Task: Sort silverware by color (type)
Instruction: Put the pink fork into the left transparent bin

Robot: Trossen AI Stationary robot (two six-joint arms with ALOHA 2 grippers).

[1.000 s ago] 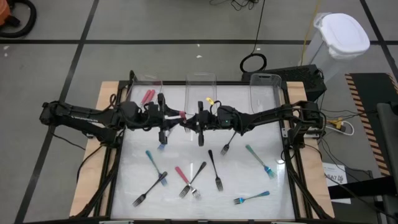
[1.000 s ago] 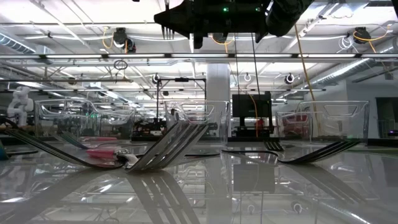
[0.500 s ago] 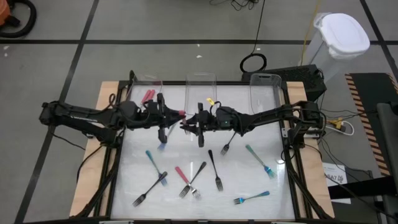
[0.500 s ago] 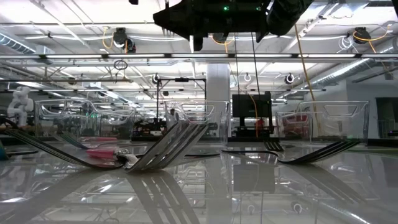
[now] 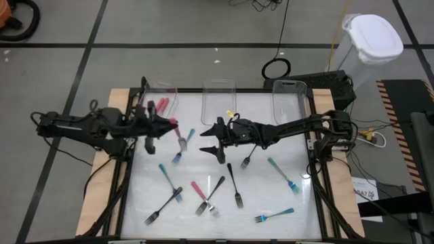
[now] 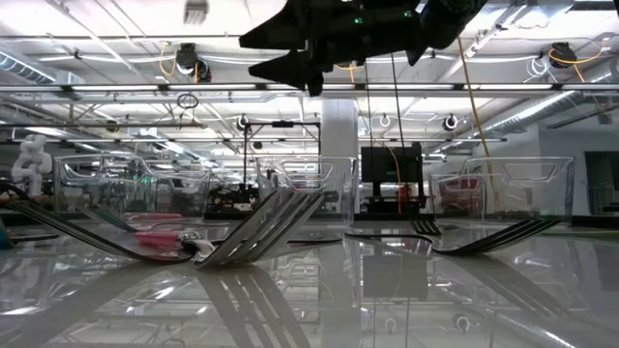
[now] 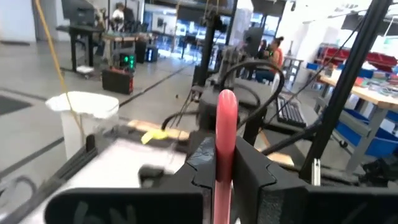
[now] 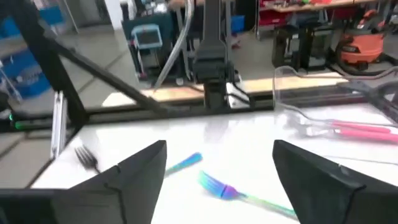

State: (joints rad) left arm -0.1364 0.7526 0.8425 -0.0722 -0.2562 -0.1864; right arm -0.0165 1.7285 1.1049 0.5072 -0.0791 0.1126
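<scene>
Left gripper (image 5: 165,124), near the table's left rear: clenched on a red-handled fork (image 7: 224,134), tines visible. Right gripper (image 5: 203,140), mid-table: fingers spread wide, empty, bare table (image 5: 210,108) beneath. Two pink forks (image 5: 161,104) lie in the left clear tray (image 5: 157,87) at the rear edge. Remaining forks (image 5: 234,184), black, pink and teal, are scattered toward the front; the middle tray's contents are unclear.

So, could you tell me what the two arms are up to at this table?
They are sorting forks by handle colour. The left gripper is shut on a red-handled fork, near the clear tray that already holds red ones. The right gripper hangs open and empty above the middle of the table. Black, red and teal forks lie loose on the table.
</scene>
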